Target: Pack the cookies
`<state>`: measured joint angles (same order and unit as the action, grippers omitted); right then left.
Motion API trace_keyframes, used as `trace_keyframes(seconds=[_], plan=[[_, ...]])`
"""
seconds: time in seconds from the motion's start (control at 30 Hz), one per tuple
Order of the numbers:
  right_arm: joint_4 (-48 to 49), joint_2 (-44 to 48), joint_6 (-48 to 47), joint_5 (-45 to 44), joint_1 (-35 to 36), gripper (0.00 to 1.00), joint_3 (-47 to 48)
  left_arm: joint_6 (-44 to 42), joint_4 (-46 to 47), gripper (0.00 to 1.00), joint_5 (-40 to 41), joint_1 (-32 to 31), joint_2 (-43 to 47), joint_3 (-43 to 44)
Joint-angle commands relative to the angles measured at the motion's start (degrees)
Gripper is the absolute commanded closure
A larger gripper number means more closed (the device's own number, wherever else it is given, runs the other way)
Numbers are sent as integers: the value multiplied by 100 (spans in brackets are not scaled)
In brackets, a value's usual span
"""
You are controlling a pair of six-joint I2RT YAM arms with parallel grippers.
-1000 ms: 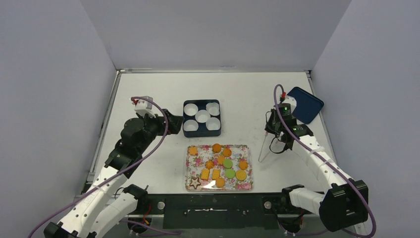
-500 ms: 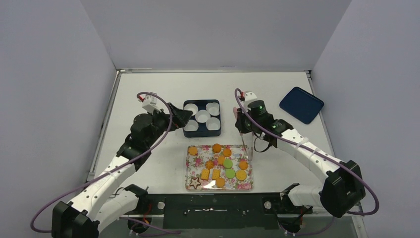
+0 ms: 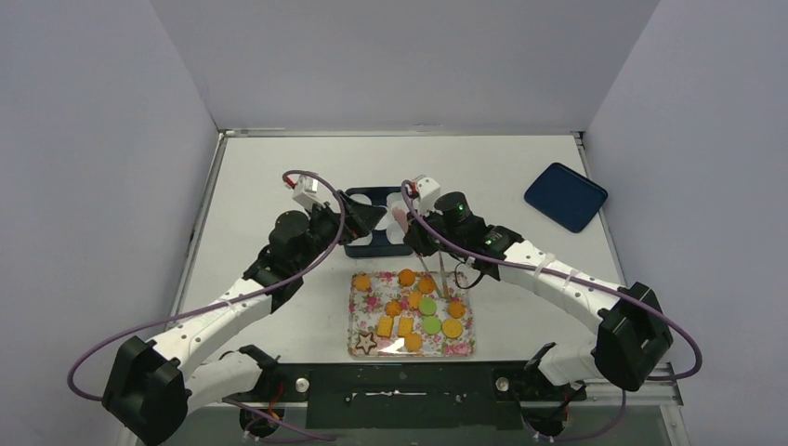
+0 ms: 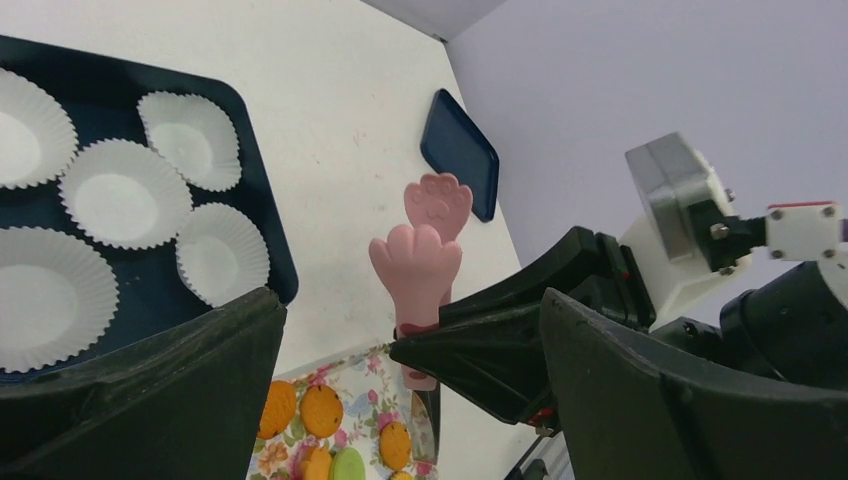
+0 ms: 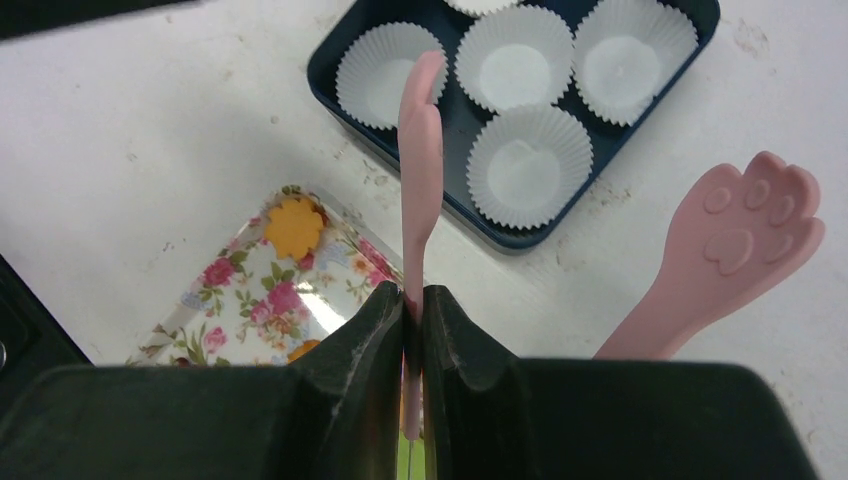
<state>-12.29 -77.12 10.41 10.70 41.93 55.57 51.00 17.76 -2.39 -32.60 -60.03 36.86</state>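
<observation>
The cookies (image 3: 413, 311) lie on a floral tray (image 3: 465, 348): orange rounds, squares and flower shapes, two green rounds, one dark star. They also show in the left wrist view (image 4: 320, 410). An orange flower cookie (image 5: 293, 226) shows in the right wrist view. My right gripper (image 3: 415, 232) is shut on one arm of pink paw-tipped tongs (image 5: 420, 170), above the gap between the tray and the navy box (image 5: 345, 95). My left gripper (image 3: 370, 216) is open and empty over the box, close to the tongs (image 4: 418, 262).
The navy box (image 3: 406, 247) holds several empty white paper cups (image 5: 528, 163). A navy lid (image 3: 565, 195) lies at the far right, also in the left wrist view (image 4: 460, 150). The two grippers are close together over the box.
My right arm has swung left with the tongs, from beside the navy lid to over the box and tray. My left arm has reached right, over the box.
</observation>
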Motion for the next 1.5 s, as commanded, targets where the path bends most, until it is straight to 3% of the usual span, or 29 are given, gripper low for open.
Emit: trace_keyframes(seconds=[0.0, 0.2, 0.5, 0.6, 0.87, 1.0, 1.13, 1.27, 1.37, 1.47], plan=[[650, -189, -92, 257, 189, 100, 372, 205, 753, 3, 127, -257, -241, 3], [1171, -273, 88, 395, 406, 100, 265, 356, 1025, 4, 175, -424, -524, -24], [1581, -312, 198, 441, 561, 100, 142, 484, 944, 19, 609, -491, -642, -205], [1645, -295, 189, 437, 579, 100, 109, 518, 996, 29, 593, -493, -650, -225], [1849, -256, 164, 509, 597, 100, -45, 921, 1164, 68, 793, -501, -484, -415], [1972, -187, 105, 551, 597, 99, -145, 1253, 1263, 82, 955, -500, -341, -555], [2125, -60, 14, 556, 606, 78, -268, 1602, 1257, 93, 1175, -493, -182, -700], [2230, 146, -120, 565, 607, 35, -374, 1912, 1250, 100, 1474, -493, -51, -861], [2250, 407, -276, 551, 606, 10, -481, 2142, 1252, 100, 1609, -472, 34, -952], [2162, 703, -391, 384, 606, 2, -549, 2424, 1330, 100, 1663, -421, 137, -1043]])
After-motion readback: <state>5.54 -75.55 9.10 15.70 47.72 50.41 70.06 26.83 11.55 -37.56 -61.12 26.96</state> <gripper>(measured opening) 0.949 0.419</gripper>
